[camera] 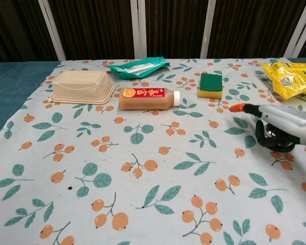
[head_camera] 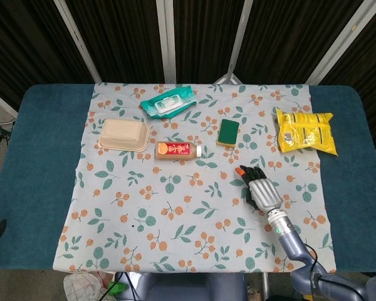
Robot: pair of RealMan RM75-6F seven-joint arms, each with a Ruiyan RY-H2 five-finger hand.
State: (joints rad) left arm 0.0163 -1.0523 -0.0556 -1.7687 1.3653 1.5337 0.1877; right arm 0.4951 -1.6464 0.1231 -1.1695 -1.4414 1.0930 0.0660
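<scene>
Right hand (head_camera: 261, 187) hovers empty near the green sponge (head_camera: 227, 132)

Right hand (head_camera: 261, 188) low over floral cloth (head_camera: 175, 213), nearest silver bell, right at it

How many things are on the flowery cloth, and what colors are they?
Green: 2, the wipes pack and the sponge
Tan: 1, the box
Orange-brown: 1, the bottle
Yellow: 1, the snack bag
Silver and black: 1, the bell
Total: 6, not counting the robot hand
</scene>
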